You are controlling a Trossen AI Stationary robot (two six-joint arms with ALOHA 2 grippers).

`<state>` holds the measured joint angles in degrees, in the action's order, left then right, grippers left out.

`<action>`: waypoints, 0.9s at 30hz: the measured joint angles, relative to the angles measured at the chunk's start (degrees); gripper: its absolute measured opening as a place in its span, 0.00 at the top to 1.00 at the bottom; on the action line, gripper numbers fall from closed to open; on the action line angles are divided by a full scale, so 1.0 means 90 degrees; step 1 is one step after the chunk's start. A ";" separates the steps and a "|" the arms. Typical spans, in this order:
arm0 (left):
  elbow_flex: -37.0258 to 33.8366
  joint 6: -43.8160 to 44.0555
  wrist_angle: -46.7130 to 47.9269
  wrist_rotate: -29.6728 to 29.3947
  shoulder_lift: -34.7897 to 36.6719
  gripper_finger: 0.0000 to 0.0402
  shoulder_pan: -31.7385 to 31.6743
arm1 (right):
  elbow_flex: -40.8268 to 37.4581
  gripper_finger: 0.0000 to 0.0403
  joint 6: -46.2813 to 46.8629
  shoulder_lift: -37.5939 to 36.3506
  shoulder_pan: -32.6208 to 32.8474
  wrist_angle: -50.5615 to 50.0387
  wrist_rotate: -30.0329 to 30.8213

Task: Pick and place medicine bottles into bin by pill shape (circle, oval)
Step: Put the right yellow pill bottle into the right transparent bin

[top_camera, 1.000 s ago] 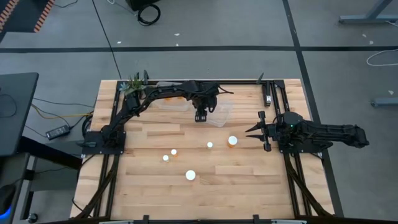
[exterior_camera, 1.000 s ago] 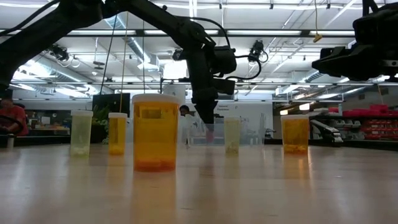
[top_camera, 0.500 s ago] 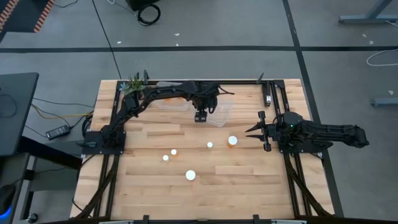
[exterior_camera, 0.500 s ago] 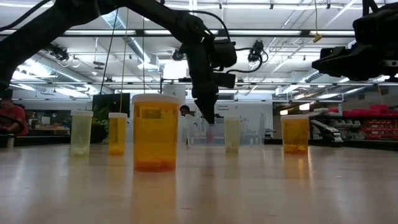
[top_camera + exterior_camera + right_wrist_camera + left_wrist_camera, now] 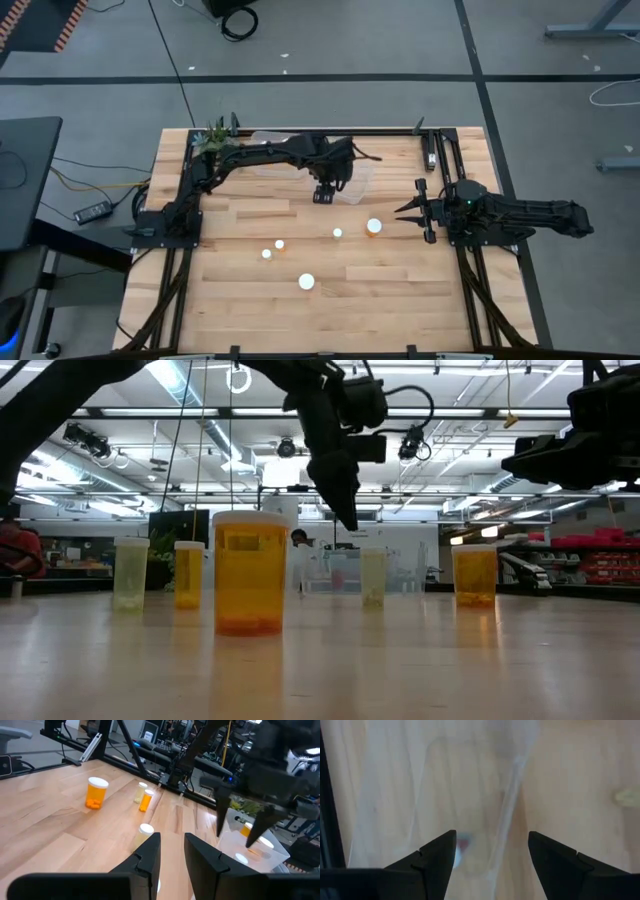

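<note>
Above the bin [image 5: 352,185], your left gripper [image 5: 324,194] hangs open and empty; next, fetch another bottle [image 5: 373,226].

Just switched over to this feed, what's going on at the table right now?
Pill bottle sorting is under way. The left gripper hangs open and empty above the clear bin at the table's far side, where the right wrist view shows an orange bottle inside. The right gripper waits at the table's right edge. Five white-capped bottles stand on the table, the nearest to the right gripper being a bigger orange one.
</note>
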<state>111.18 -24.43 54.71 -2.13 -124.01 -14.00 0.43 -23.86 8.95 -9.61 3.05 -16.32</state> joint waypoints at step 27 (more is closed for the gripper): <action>-0.0007 0.1317 0.0761 0.0445 -0.0367 0.36 0.1343 | 0.0001 0.77 0.0001 0.0007 0.0000 0.0001 0.0000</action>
<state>111.11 -12.58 61.57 1.87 -127.31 -1.91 0.44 -23.85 9.02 -9.61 3.05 -16.32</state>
